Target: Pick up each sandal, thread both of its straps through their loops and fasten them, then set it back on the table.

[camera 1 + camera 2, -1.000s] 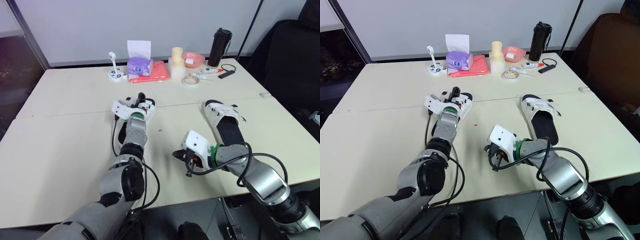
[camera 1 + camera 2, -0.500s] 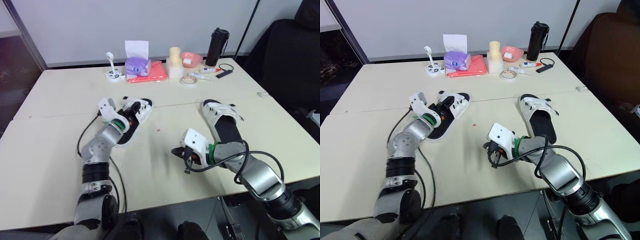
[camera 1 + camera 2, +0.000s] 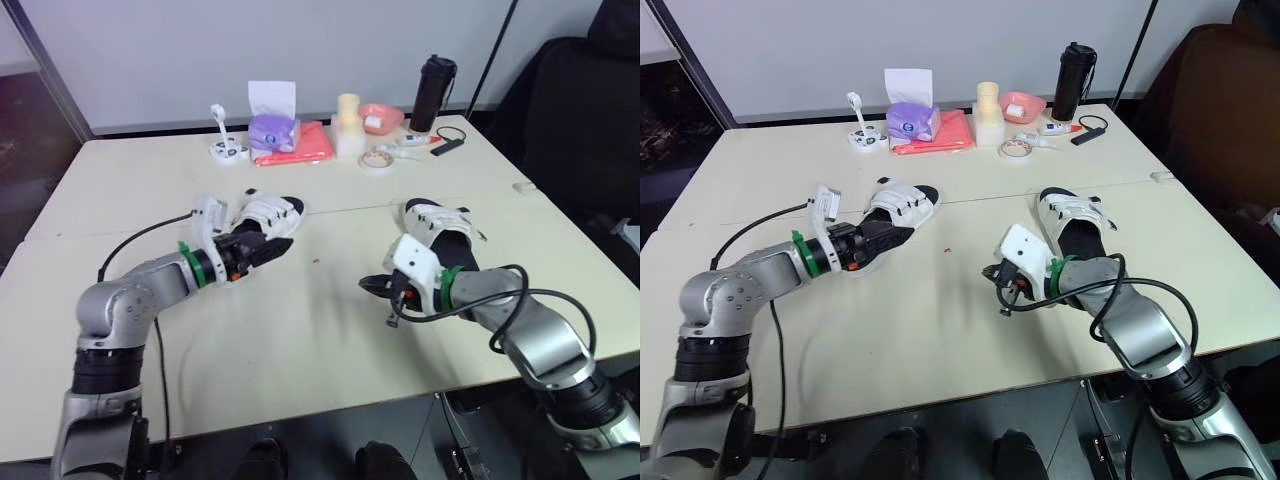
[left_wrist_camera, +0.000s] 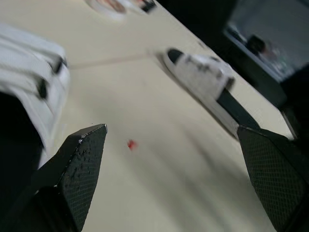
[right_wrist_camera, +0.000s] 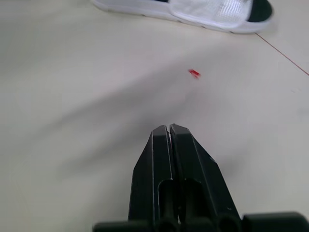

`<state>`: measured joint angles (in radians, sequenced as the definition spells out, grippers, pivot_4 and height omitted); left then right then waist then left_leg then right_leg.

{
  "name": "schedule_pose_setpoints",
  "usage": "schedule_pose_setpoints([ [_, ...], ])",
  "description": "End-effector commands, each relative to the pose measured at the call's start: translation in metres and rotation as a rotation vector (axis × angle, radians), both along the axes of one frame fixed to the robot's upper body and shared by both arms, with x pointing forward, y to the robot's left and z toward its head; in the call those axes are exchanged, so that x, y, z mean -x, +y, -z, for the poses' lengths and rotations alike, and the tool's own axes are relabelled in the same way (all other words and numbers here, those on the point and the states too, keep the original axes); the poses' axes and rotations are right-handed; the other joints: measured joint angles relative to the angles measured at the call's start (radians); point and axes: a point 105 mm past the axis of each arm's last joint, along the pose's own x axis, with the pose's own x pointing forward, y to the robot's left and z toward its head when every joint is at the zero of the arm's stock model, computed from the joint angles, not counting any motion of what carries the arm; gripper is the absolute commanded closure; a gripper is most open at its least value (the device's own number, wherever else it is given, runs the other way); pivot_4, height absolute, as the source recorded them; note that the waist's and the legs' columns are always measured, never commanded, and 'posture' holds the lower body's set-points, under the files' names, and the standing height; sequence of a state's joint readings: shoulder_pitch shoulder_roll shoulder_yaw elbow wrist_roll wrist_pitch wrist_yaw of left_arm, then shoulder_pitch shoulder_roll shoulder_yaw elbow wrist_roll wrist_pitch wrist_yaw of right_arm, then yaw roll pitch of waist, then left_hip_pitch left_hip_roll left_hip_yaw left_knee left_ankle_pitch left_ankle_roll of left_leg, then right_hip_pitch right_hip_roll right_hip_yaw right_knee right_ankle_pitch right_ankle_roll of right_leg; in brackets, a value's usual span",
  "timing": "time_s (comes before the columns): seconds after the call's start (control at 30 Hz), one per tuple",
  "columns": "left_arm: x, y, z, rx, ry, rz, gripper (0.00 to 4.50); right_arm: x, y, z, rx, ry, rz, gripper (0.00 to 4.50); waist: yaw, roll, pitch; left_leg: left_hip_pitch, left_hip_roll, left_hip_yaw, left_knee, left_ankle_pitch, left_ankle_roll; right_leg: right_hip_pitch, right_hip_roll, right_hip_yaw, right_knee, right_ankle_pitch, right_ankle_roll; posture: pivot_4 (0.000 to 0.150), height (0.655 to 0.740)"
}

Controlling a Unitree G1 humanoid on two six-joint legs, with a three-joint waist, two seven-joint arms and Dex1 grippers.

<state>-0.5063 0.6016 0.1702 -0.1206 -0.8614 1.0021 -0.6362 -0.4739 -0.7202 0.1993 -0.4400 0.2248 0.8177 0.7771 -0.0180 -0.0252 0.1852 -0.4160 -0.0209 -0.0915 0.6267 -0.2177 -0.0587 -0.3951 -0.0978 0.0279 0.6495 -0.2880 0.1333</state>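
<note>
Two white-strapped sandals with black footbeds lie on the cream table [image 3: 300, 340]. The left sandal [image 3: 265, 212] has my left gripper [image 3: 272, 246] raised beside its heel end, open, with nothing between the fingers [image 4: 79, 166]. Its white straps [image 4: 29, 72] show beside that finger in the left wrist view. The right sandal [image 3: 445, 235] lies flat, just beyond my right arm. My right gripper [image 3: 376, 287] is shut and empty, hovering over bare table left of that sandal; its closed fingertips [image 5: 170, 130] point toward the left sandal [image 5: 193, 12]. A red speck [image 5: 194, 73] lies between the two sandals.
Along the table's far edge stand a purple tissue box [image 3: 276, 128], a pink cloth [image 3: 300, 146], a cream cylinder [image 3: 350, 122], a pink bowl [image 3: 383, 117], a tape roll [image 3: 378, 160] and a black bottle [image 3: 437, 92]. A dark chair [image 3: 580, 130] is at the right.
My left arm has swung out to the left, and its gripper has drawn back from over the left sandal to beside its heel. The right gripper has shifted slightly right, still shut.
</note>
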Motion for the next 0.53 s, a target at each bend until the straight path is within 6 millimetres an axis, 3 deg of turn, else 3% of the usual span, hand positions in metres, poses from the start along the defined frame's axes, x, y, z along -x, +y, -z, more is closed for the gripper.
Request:
schedule_pose_setpoints([
  [0.03,0.02,0.005,-0.021,-0.075,-0.104,0.137,0.05,0.004,-0.012,-0.032,-0.04,-0.065,0.012,4.5,0.001,0.001,0.001,0.0,0.0,0.0,0.0,0.0,0.0,0.0,0.0,0.0,0.0,0.0,0.0,0.15,0.74],
  [0.3,0.037,0.023,-0.03,-0.197,-0.211,0.193,0.05,0.031,-0.042,-0.061,-0.112,-0.027,0.058,4.5,0.007,0.002,0.001,0.0,0.0,0.0,0.0,0.0,0.001,0.001,-0.001,0.0,-0.003,0.0,0.0,0.15,0.74],
  [0.53,0.05,0.024,-0.03,-0.193,-0.222,0.215,0.05,0.043,-0.05,-0.066,-0.104,0.007,0.056,4.5,0.004,0.003,0.002,0.0,0.001,0.001,0.0,-0.001,0.001,0.001,-0.001,0.0,-0.002,0.0,-0.001,0.15,0.74],
])
